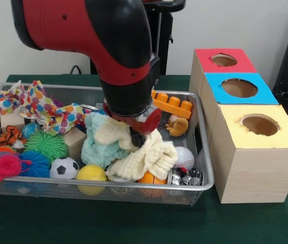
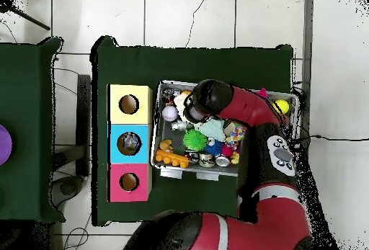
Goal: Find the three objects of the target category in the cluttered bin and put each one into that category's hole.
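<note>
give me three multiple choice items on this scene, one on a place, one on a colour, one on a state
1. Where does the orange toy brick lie?
A. bin's far side, by the boxes
B. on the yellow box
C. outside the bin

2. What colour tops the box farthest from the camera in the front view?
A. blue
B. red
C. green

3. What is the end effector doing?
A. hanging over the boxes
B. down among the cloths
C. drawn back out of view

Key: 1 A, it lies against the bin's far rim. 2 B, red box stands last. 3 B, it meets the cream cloth.
</note>
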Controlling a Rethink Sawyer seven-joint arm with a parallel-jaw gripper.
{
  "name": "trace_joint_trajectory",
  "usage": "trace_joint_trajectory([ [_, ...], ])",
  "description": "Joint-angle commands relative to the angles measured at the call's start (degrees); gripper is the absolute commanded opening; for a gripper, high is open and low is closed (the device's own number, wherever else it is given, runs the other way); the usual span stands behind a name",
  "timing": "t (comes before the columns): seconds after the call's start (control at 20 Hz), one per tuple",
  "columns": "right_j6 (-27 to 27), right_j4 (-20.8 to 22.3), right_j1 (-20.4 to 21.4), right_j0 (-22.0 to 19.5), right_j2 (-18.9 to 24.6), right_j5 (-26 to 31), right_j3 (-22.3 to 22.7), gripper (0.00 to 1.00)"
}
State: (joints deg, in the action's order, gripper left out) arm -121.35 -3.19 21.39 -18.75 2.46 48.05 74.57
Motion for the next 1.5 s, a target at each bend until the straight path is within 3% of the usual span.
trace_joint_trajectory([
  [0.05,-20.5,-6.5,3.2,3.3,-2.3,1.5,8.7,0.00],
  [0.3,-21.7,-9.5,4.1,5.5,-3.6,0.6,9.9,0.00],
  [0.7,-23.2,-11.4,6.3,7.9,-7.0,3.8,10.0,0.00],
  [0.85,-19.8,-9.2,5.2,7.0,-8.6,8.9,4.7,0.00],
  [1.2,-2.8,-0.5,-1.6,0.0,-8.7,22.3,-13.9,0.00],
  [1.35,2.2,3.3,-3.7,-2.0,-7.9,25.6,-20.1,0.00],
  [1.5,4.6,6.0,-5.1,-3.8,-6.2,26.2,-23.2,0.00],
])
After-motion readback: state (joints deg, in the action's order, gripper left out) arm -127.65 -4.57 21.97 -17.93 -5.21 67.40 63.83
